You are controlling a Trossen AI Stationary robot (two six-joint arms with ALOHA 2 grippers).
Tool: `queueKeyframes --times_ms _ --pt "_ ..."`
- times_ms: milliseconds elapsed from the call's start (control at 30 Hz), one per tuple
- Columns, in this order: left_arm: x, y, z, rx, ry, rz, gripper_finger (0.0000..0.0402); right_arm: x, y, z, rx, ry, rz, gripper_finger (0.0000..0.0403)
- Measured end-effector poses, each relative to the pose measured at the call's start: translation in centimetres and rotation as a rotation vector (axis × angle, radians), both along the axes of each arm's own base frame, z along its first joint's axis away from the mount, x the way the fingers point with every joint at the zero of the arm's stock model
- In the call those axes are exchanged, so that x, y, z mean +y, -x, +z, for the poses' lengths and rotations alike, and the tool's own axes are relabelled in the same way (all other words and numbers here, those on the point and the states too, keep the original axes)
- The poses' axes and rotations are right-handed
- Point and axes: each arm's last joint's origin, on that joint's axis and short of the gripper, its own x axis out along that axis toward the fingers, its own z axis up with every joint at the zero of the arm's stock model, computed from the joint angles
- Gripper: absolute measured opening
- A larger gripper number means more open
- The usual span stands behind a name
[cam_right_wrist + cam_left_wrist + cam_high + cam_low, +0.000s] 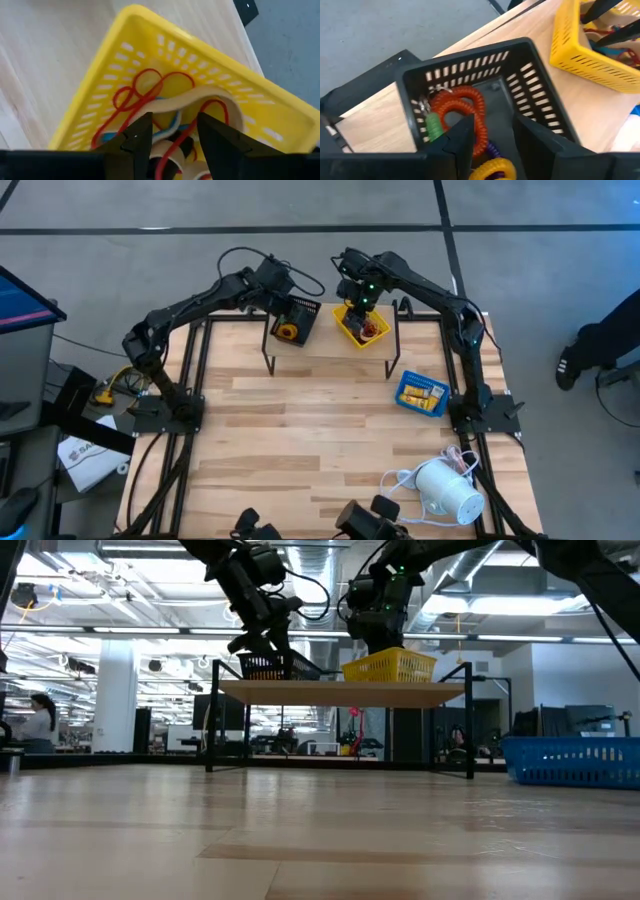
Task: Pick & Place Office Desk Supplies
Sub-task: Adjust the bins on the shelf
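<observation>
A black mesh tray (304,308) (530,85) and a yellow tray (349,330) (105,75) stand on a raised wooden shelf (330,348) at the table's far side. The black tray holds coiled cords: an orange one (465,107), with green, purple and yellow ones beside it. The yellow tray holds red rubber-band loops (137,95), cream bands (185,102) and a blue one. My left gripper (495,145) (281,305) hangs open over the black tray. My right gripper (174,140) (362,302) hangs open over the yellow tray. Whether either one touches the contents does not show.
A blue tray (421,394) with small items lies on the table toward the right edge. A white cylindrical device (449,492) with a white cord lies at the near right corner. The shelf's black legs (268,360) stand on the table. Bare wood lies between shelf and near edge.
</observation>
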Motion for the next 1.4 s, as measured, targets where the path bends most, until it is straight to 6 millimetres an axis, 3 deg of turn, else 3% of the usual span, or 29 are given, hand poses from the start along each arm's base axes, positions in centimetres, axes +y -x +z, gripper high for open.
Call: queueKeyframes --times_ms 233,533,1067,1400 --pt "0.2 0.0 -0.2 0.030 -0.031 0.003 0.0131 -0.5 0.4 0.0 0.006 -0.004 -0.052 0.0152" --pt "0.7 -0.9 -2.6 0.103 0.026 -0.004 0.0131 -1.1 0.9 0.0 0.029 0.013 -0.130 0.0152" --pt "0.7 -0.7 -2.6 0.130 0.010 0.023 0.0130 -1.2 1.3 -0.1 0.060 0.004 -0.246 0.0152" --pt "0.6 -0.5 -2.4 0.145 0.012 0.029 0.0099 -1.1 1.7 -0.1 0.094 -0.007 -0.330 0.0152"
